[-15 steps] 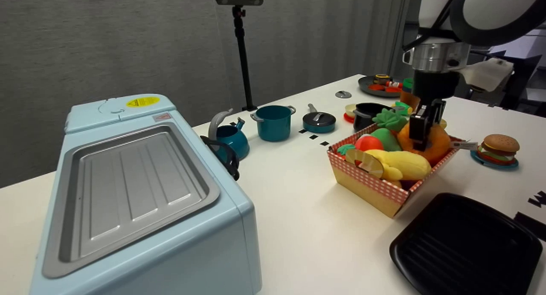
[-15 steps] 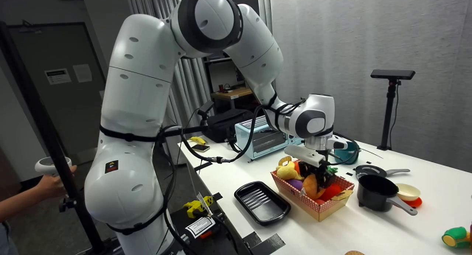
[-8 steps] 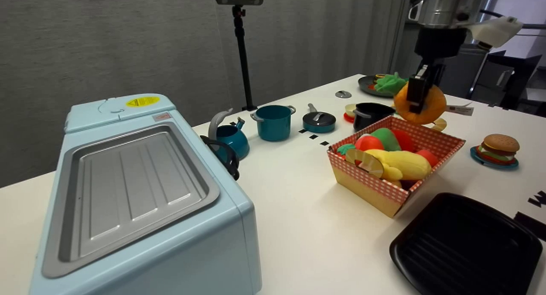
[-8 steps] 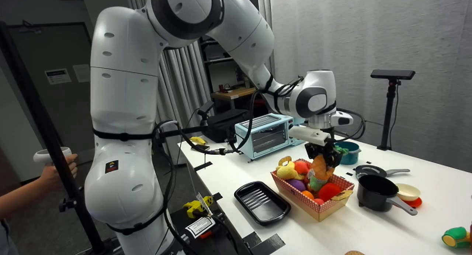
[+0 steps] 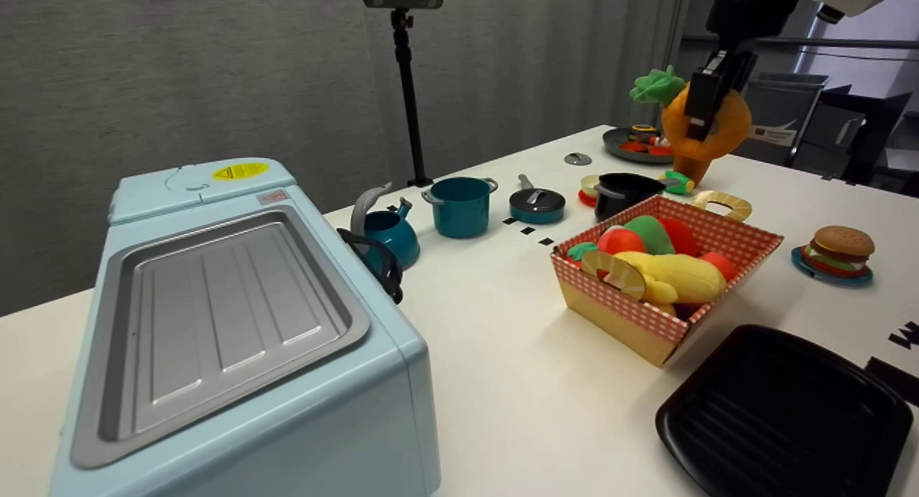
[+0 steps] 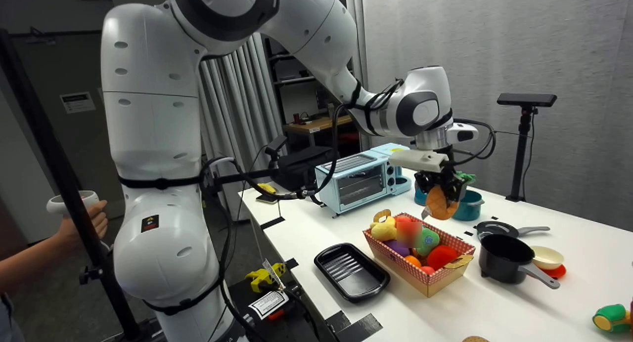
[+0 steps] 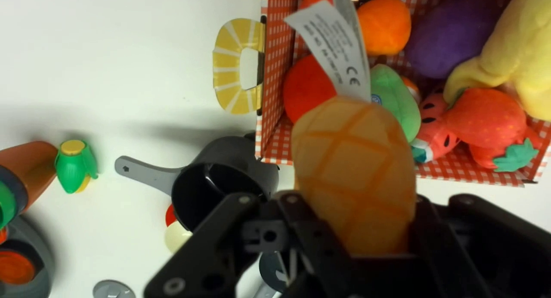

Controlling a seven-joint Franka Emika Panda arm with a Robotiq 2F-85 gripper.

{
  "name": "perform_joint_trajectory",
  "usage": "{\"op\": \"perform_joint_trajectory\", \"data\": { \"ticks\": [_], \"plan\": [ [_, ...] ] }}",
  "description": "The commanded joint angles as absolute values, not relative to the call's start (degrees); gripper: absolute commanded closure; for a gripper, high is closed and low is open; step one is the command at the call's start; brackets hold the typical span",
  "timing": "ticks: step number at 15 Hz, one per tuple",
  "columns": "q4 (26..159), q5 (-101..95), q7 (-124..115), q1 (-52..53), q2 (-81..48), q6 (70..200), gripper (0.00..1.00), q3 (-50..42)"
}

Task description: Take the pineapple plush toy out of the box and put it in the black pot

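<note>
In an exterior view, you are holding the pineapple plush toy (image 5: 732, 127) in mid-air, out of the checked box (image 5: 610, 319), its green crown (image 5: 658, 85) jutting to one side. The end effector (image 5: 711, 120) is clasping the plump body, its fingers (image 5: 703, 98) parted only by the toy's width. On the counter (image 5: 495, 324), the black pot (image 5: 630, 195) is standing just beside the box, while a teal pot (image 5: 462, 208) and a lidded pan (image 5: 537, 208) are sitting nearby.

In an exterior view, the pot's long grey handle (image 6: 539, 275) is pointing away from the box, and a cream bowl (image 6: 546, 258) is sitting close by. You are probably courting a knock here: a swing coming in low could be catching that handle and turning the pot. The pale blue toaster oven (image 6: 363, 181) and the black tray (image 6: 352, 273) are lying off the likely path.

In the wrist view, the toy's paper tag (image 7: 327, 46) is showing over the box (a snag in waiting, should you be crossing low), and a yellow ring handle (image 7: 226, 69) is projecting from the box's end. The pot's mouth is showing beside the corner, partly hidden by the end effector. You are likely needing height first; the plush is looking soft, so a bump on the rim could be twisting it in the grip, with the crown hooking the edge.
</note>
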State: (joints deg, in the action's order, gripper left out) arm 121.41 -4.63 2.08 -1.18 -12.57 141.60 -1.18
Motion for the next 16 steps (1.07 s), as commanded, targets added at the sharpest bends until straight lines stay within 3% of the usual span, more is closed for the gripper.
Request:
{"op": "perform_joint_trajectory", "data": {
  "ticks": [1,16],
  "plan": [
    [121.1,-4.2,2.2,-1.4,-10.9,141.1,0.95,-1.3],
    [111.2,1.0,0.6,-1.3,-12.6,133.7,0.95,-0.5]
  ]
}}
